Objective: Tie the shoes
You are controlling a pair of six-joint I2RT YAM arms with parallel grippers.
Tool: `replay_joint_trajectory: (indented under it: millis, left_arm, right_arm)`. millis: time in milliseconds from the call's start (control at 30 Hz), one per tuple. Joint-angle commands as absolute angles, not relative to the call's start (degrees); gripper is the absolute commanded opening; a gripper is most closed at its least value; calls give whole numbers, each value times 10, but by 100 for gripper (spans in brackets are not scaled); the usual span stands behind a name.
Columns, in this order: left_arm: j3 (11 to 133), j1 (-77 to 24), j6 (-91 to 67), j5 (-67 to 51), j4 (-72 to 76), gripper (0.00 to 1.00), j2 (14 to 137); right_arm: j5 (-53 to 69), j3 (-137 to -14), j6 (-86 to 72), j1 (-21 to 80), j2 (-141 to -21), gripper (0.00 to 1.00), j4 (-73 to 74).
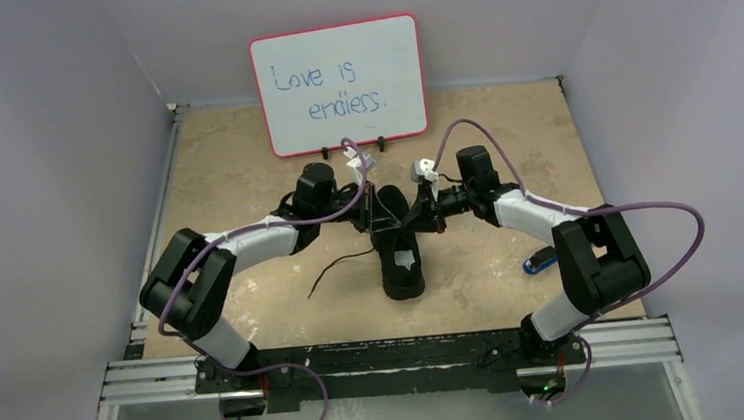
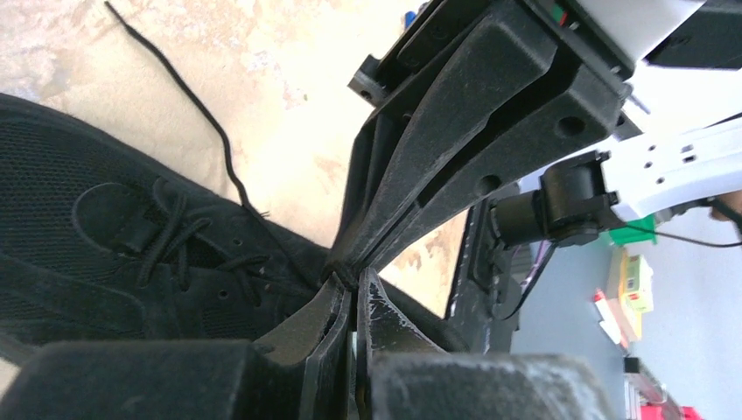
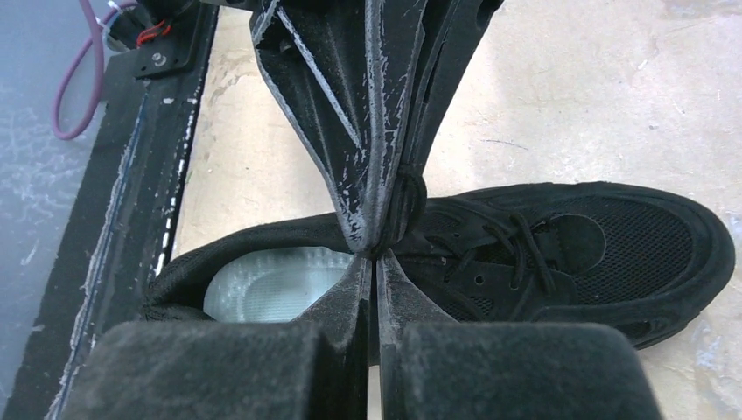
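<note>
The black shoe (image 1: 401, 263) lies mid-table, toe toward the whiteboard, pale grey inner sole showing (image 3: 271, 282). My left gripper (image 1: 376, 213) and right gripper (image 1: 416, 211) meet tip to tip just above its opening. In the left wrist view my left gripper (image 2: 353, 282) is shut, with a small bunch of black lace (image 2: 339, 273) pinched where the right gripper's shut fingers (image 2: 455, 140) touch it. In the right wrist view my right gripper (image 3: 374, 256) is shut against the left gripper's fingertips (image 3: 363, 131), over the shoe (image 3: 577, 254). One loose lace end (image 1: 337, 267) trails left on the table.
A whiteboard (image 1: 338, 82) reading "Love is endless." stands at the back. A small blue-and-black stick gadget (image 1: 542, 259) lies right of the shoe by the right arm. The black base rail (image 1: 389, 354) runs along the near edge, also in the right wrist view (image 3: 131, 175).
</note>
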State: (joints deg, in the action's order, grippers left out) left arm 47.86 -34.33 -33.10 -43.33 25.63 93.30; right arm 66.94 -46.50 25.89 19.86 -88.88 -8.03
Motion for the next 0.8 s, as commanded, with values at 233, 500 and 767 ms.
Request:
replay_joint_trajectory:
  millis: [233, 500, 767]
  left_arm:
    - [510, -315, -159, -379, 78, 40, 823]
    - [525, -330, -51, -359, 19, 69, 808]
    - [503, -335, -122, -471, 193, 69, 863]
  right_arm:
    - [700, -457, 190, 201, -873, 0, -98]
    - [708, -477, 217, 200, -879, 0, -49]
    - [718, -494, 249, 198, -882, 0, -1]
